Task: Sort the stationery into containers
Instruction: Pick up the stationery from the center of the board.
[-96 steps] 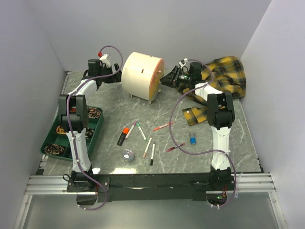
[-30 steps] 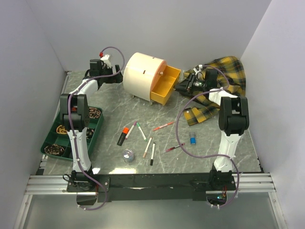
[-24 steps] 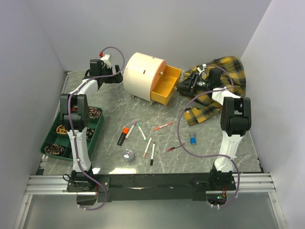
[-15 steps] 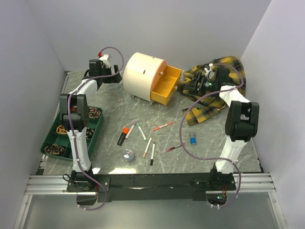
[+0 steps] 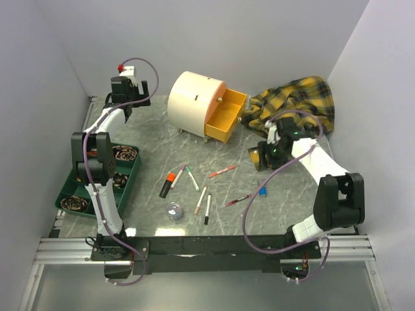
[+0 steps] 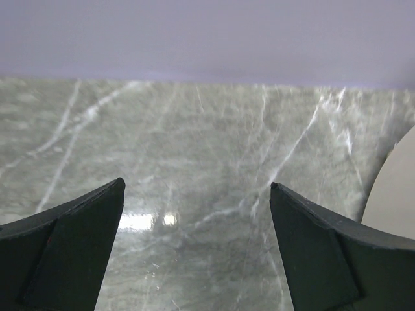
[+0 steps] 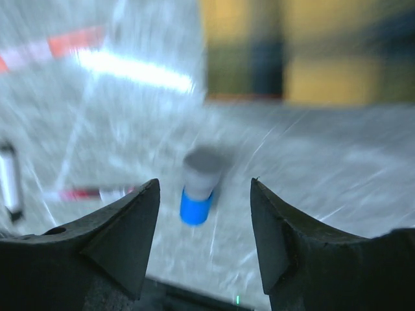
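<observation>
Lying diagonally, marker (image 5: pixel 166 184), orange cap farthest

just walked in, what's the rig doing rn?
Stationery sorting, early on. The cream cabinet has its orange drawer standing open, with nothing visible inside. The right gripper is open and empty, pointed down at the small blue block on the marble table, near the yellow plaid cloth. The left gripper is open and empty over bare table at the far left, beside the cabinet. The orange-capped marker, tape roll and pens lie loose on the table.
</observation>
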Tool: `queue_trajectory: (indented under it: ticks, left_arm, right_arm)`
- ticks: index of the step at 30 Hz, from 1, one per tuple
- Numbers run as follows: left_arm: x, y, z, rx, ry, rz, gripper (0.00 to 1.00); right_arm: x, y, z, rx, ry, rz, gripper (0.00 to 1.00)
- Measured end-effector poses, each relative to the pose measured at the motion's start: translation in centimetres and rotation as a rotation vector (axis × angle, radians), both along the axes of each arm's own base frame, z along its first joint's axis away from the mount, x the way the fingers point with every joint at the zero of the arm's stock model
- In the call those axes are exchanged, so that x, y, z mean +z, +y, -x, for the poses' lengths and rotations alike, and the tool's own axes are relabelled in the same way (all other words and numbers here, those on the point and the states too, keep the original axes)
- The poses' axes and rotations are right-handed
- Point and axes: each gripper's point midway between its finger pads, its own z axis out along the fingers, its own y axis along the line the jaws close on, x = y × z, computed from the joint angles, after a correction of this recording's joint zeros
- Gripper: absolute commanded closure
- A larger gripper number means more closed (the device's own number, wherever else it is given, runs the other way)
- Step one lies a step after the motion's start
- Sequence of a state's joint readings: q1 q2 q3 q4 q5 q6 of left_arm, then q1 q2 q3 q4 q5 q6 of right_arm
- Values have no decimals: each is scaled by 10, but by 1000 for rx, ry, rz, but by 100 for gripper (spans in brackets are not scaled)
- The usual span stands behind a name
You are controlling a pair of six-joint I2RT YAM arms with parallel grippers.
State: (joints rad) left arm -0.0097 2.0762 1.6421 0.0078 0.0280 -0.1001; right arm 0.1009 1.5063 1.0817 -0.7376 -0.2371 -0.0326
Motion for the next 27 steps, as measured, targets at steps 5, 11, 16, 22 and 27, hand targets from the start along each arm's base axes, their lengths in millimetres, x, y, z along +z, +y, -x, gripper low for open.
queue_trajectory:
  ticks: [5,11,16,22,27]
  left_arm:
    - [23,8,-1,21,-54,14,1]
    - [21,25,0,55,-54,30,1]
    - [15,36,3,80,-39,43,1]
    - [2,43,10,90,-10,54,0]
    - [-7,50,19,95,13,62,1]
  right_arm:
    - [-20,16,37,84,102,57,35]
    - [-26,12,39,65,127,84,38]
    - [-38,14,43,52,181,86,43]
    - [-55,22,50,64,254,87,46]
    - [-63,26,53,71,283,94,49]
